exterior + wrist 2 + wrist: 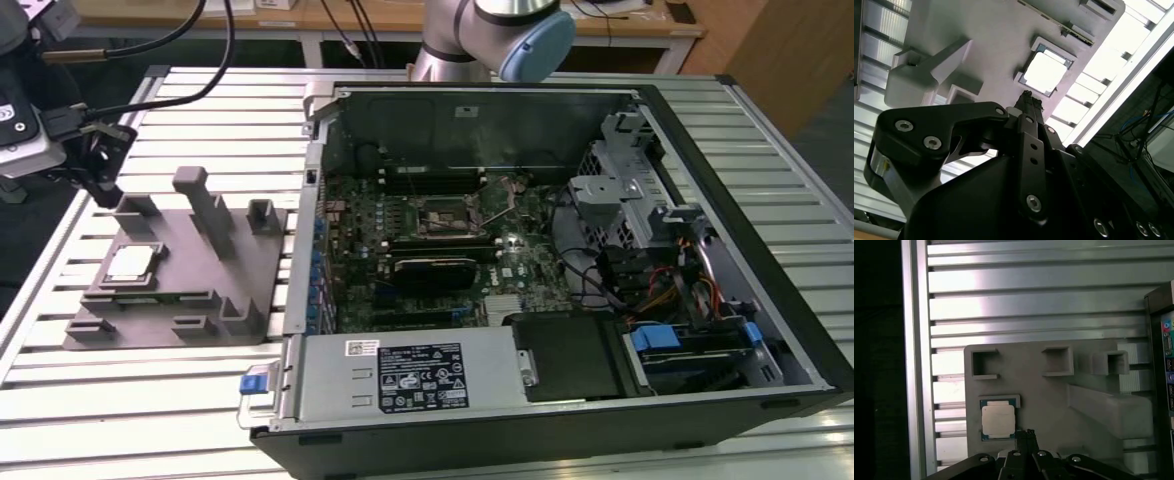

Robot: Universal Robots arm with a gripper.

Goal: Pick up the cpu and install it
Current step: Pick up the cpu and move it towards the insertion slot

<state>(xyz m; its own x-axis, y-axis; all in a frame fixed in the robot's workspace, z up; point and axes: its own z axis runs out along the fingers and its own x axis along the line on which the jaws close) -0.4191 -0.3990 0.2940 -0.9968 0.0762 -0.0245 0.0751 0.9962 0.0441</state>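
Silver-white metal marks the cpu (134, 263), which lies flat in a shallow square pocket of the grey plastic fixture block (187, 285) on the slatted aluminium worktop (160, 390), not yet lifted. The hand (104, 192) hangs above the cpu's part of the fixture at the exterior view's left, with clear air between its tips and the block. Its fingers are drawn narrow, tips together, and carry nothing. Finding on alignment: the hand is not over the chip. In the exterior view the cpu lies below the fingertips and slightly toward the exterior view's right. In the first wrist view the cpu (998, 420) sits just beside the hand (1027, 434), off the line of the tips. The second wrist view shows the same offset between cpu (1046, 72) and hand (1027, 98). The chip is square, so it offers no long axis; its edges run parallel to the pocket walls. The black-framed motherboard socket (447, 215) stands well apart, inside the open computer case (534, 125), toward the exterior view's right. Judgement: work stands at the approach to the pick, and the sideways offset is the governing relation.
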